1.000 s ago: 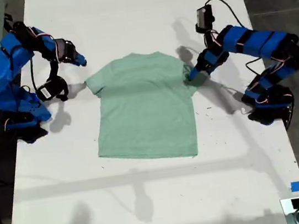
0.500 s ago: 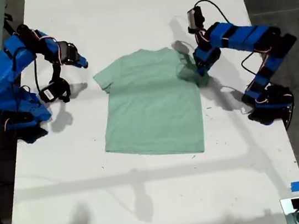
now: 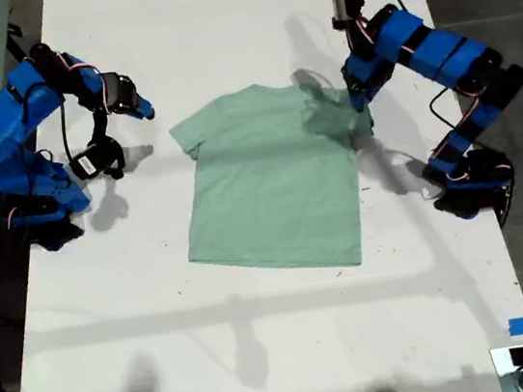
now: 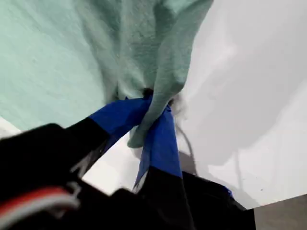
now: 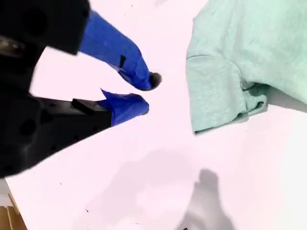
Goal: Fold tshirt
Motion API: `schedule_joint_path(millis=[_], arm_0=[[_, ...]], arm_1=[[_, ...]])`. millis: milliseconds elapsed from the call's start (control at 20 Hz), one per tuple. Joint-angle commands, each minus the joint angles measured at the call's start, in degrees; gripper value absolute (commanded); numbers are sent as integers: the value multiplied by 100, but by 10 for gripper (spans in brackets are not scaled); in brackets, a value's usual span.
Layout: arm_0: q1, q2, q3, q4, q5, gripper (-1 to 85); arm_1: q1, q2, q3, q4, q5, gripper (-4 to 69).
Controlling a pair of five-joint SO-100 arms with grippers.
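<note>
While the tshirt [image 3: 269, 180] lies mostly flat on the white table [image 3: 264, 352], between our two arms, my first gripper [image 4: 152, 115] at the exterior view's right is clamped on the sleeve there, and the blue jaws pinch a bunched fold of mint cloth lifted off the surface. At the exterior view's left, my second gripper [image 5: 139, 93] hangs above bare table just beside the other sleeve, apart from the cloth, its jaws parted by a narrow gap and holding nothing.
</note>
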Motion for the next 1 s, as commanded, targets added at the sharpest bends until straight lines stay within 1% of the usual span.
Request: schedule_joint_path(millis=[0,150,250,400,450,500,550,600,750,800,950], arm_0=[[70,26,-35,-79,-114,53],[132,35,-44,-79,-158,53],[167,35,-44,-79,-176,53],[176,53,-53,-88,-193,53],[176,53,-53,-97,-193,54],[185,53,-53,-97,-211,61],[185,53,-53,-88,-229,73],[185,53,-53,-88,-229,82],[185,53,-97,-88,-290,106],[185,62,-141,-62,-316,114],[185,202,-193,53,-369,146]], arm_1=[[-633,-149,-1573,325,483,-17],[-1406,-1380,-3270,378,1116,-17],[-1837,-2329,-4307,290,1380,-17],[-2232,-3190,-4438,-598,1740,-15],[-2312,-3498,-4465,-765,1784,62],[-2364,-3779,-4570,-773,1784,283],[-2399,-3885,-4588,-729,1811,400],[-2435,-3867,-4597,-659,1705,460],[-2355,-3217,-4658,-18,1564,370],[-2268,-2856,-4623,255,1521,353],[-1951,-1529,-4219,1055,1310,334]])
